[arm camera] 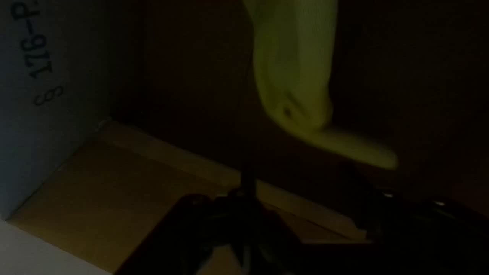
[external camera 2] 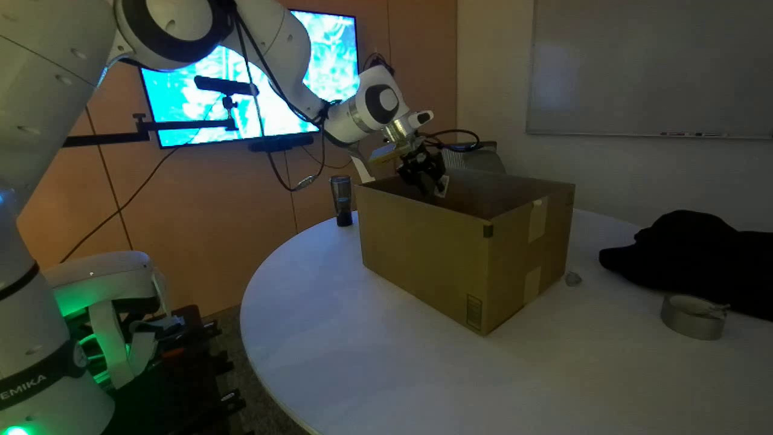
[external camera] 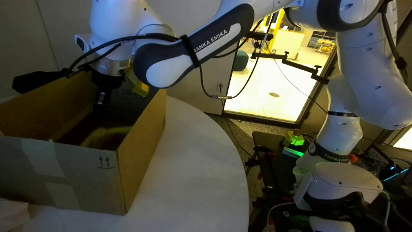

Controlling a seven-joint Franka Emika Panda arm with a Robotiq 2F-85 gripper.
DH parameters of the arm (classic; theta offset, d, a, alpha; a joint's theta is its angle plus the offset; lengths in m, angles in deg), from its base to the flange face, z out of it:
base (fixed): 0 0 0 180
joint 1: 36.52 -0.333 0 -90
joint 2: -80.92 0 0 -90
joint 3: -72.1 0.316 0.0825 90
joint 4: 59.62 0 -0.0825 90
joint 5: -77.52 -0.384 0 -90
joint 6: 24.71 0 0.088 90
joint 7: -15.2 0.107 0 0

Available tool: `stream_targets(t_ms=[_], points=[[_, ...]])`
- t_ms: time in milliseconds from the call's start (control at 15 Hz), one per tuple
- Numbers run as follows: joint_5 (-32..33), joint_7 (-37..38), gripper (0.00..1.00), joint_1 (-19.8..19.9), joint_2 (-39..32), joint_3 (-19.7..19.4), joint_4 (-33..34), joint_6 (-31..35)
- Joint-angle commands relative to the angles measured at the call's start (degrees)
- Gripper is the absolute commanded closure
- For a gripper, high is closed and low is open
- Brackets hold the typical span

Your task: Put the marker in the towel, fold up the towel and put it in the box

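Closest to the wrist camera, the tool has its fingers parted, nothing seen between them. Both exterior views show it dipping below the rim of the box. Beyond its tips, also inside, is the towel; whether they touch is unclear. No marker shows; it may be wrapped within. Boxing seems the step in hand, nearly done. Next likely calls for a straight lift: walls hem the tool in sideways, with freer room above.
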Motion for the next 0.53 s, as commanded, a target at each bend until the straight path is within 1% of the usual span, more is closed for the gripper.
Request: stream_targets(t_ms=[0,67,133,333,467], points=[[-5.89,-8.56,0.11,2.25,6.89,1.88,-4.53,-2.43],[-7.32,-10.40,0.02,2.95,9.18,2.27,-6.13,-3.16],[-8.86,-11.81,0.01,3.71,12.12,2.71,-8.52,-3.30],[-13.49,-14.80,0.00,5.48,20.68,3.50,-15.29,-6.25],[-16.63,-16.08,0.00,6.37,26.63,3.52,-19.51,-10.49]])
